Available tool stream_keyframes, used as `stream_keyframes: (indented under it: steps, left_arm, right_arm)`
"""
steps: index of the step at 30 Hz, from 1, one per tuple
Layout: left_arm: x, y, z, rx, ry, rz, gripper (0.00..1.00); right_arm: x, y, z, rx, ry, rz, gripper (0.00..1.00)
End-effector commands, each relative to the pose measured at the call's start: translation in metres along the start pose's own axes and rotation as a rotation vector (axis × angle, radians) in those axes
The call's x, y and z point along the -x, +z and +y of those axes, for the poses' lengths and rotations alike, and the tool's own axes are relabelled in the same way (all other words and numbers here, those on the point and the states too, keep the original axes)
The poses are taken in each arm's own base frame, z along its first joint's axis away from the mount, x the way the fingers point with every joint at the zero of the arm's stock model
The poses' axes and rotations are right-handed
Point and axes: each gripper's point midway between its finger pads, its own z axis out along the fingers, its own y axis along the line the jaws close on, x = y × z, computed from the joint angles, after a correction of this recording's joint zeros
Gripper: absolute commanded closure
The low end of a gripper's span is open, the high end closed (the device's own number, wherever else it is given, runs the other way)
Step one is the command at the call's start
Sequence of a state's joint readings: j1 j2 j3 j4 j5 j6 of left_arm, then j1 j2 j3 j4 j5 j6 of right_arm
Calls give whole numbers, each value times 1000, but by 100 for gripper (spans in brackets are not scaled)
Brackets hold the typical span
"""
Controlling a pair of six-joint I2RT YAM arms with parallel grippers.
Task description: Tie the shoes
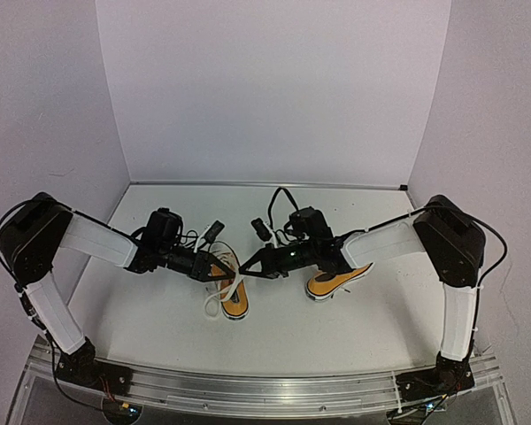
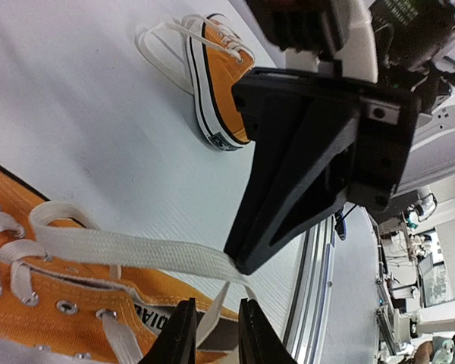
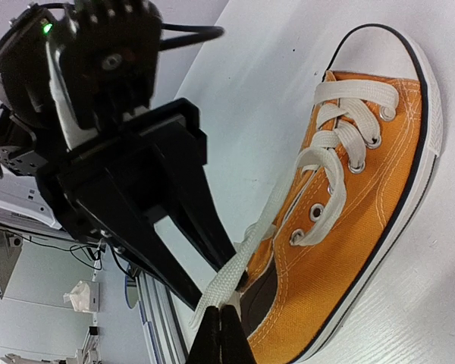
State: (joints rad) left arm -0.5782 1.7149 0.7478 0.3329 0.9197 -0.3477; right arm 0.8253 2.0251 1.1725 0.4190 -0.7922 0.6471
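1. I see the shoe point(image 1: 233, 292) on the table point(image 1: 159, 328) in front of the left arm. Both grippers meet over the end farther from me
2. The other shoe point(image 1: 336, 282) lies well apart to the right, partly under the right forearm. On the left wrist camera its loose white lace loops rest flat on the table beside it
3. The right gripper point(image 3: 221, 311) has its fingers point(image 3: 212, 345) pressed together, pinching the flat white lace point(image 3: 271, 216) right at their tips
4. From that pinch the lace runs taut, up off the orange canvas, back to the upper eyelets of the shoe. The shoe sits just beside and below the right fingers, its collar nearest them
5. The left gripper point(image 2: 217, 307) has its fingers point(image 2: 183, 337) parted by a narrow gap, not clamped
6. A second strand of lace crosses that gap slantwise. I cannot tell whether it touches either pad
7. On the left wrist camera the taut lace passes just above the left fingertips and ends in the right gripper's tip, which hangs close over them
8. The shoe's side, with its eyelets and printed label, lies just under and to the left of the left fingers
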Motion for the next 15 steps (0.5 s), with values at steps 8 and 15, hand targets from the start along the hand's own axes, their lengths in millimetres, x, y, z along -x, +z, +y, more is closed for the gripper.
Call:
stream_keyframes:
  steps: [8,15]
  left_arm:
    - [3,-65,27,442,-101,-55,66]
    - [-31,-72,59,592,-211,25,63]
  right_arm:
    - [16,1,10,11,-49,-40,100]
    - [11,1,1,-31,-44,-23,100]
